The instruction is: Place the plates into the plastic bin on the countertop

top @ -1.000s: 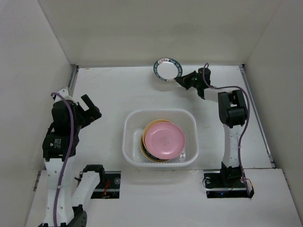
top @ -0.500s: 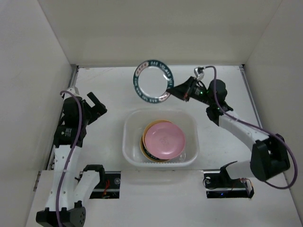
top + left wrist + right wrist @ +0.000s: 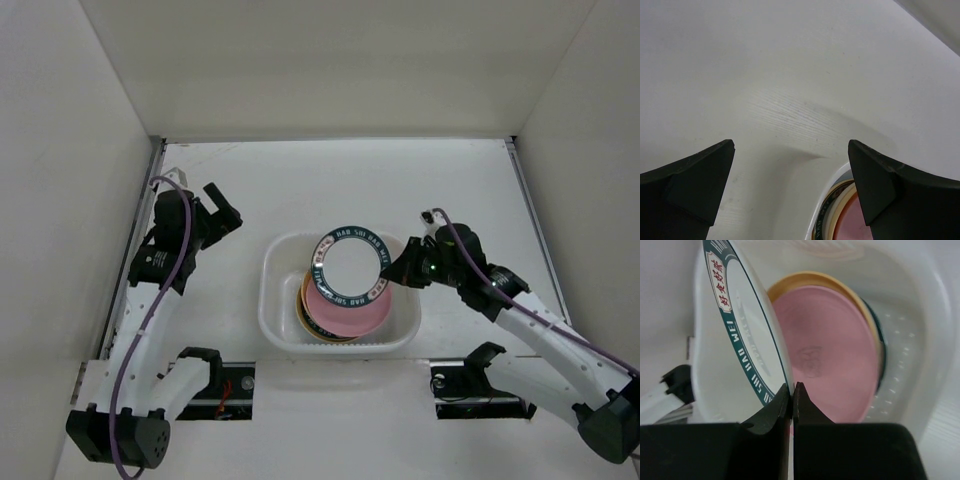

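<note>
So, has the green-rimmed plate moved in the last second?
Yes. Held by the right gripper, the green-rimmed plate came away from the back wall toward the near edge and is now over the plastic bin.

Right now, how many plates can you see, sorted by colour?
Green-rimmed white plates: 2 (held plate in the right gripper; rim edge low in the stack)
Pink plate: 1
Yellow-orange plates: 2
Total: 5 showing; the plastic bin may hide more underneath.

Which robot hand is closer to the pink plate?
Right. The right gripper pinches a green-rimmed plate just over the pink plate in the plastic bin; the left gripper hangs open beyond the bin's left side.
</note>
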{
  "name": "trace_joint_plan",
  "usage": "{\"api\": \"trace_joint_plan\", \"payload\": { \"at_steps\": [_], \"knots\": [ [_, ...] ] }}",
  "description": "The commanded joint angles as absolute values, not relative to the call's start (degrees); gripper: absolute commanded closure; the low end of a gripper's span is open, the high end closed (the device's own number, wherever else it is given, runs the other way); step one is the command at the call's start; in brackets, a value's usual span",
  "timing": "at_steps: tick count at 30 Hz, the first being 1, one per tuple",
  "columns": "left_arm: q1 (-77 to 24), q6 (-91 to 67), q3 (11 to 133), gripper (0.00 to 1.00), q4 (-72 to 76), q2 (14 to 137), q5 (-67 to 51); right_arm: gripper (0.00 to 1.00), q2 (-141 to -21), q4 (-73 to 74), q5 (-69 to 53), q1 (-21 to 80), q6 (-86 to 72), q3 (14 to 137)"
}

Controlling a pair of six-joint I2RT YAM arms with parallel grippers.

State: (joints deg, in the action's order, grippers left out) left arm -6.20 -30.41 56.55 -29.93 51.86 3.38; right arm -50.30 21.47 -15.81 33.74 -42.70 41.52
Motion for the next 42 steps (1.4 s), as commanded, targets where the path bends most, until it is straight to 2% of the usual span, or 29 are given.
{"api": "trace_joint_plan", "payload": {
  "at_steps": [1,7,9,17,20,23,25,30,38,42],
  "knots": [
    [-8.56,-31.38,56.43,0.0,-26.81,52.12,5.18,1.0,-49.75,27.67,-7.83,35.63,-39.56,41.22],
    [-11.82,-30.85,56.69,0.0,-26.72,54.05,8.08,0.95,-52.9,30.94,-2.99,37.92,-37.18,40.52],
    [-12.26,-30.76,56.78,0.0,-26.72,54.23,8.44,0.89,-53.61,30.94,-2.64,38.45,-37.09,40.43],
    [-12.43,-30.32,56.87,0.0,-27.6,55.11,8.53,0.33,-55.8,36.72,2.62,42.31,-33.76,47.53],
    [-12.87,-30.32,56.95,0.0,-27.51,55.72,8.53,0.21,-56.95,40.51,5.53,44.51,-32.0,51.93],
    [-13.14,-30.32,57.39,0.0,-27.16,56.51,8.53,0.14,-56.52,43.58,8.34,46.44,-31.38,56.5],
    [-13.23,-30.24,57.74,0.0,-27.07,57.04,8.53,0.0,-56.08,45.43,9.83,46.71,-30.76,59.92],
    [-13.31,-29.01,58.8,0.0,-27.16,58.97,9.67,0.0,-55.46,48.25,19.31,45.84,-27.78,66.97],
    [-9.8,-26.02,59.15,0.0,-27.6,60.21,10.46,0.0,-58.7,53.78,30.05,24.5,-21.8,69.17],
    [-7.17,-25.49,59.06,0.0,-27.6,59.07,10.37,0.0,-59.07,54.5,36.01,20.61,-25.56,67.33]
  ]
}}
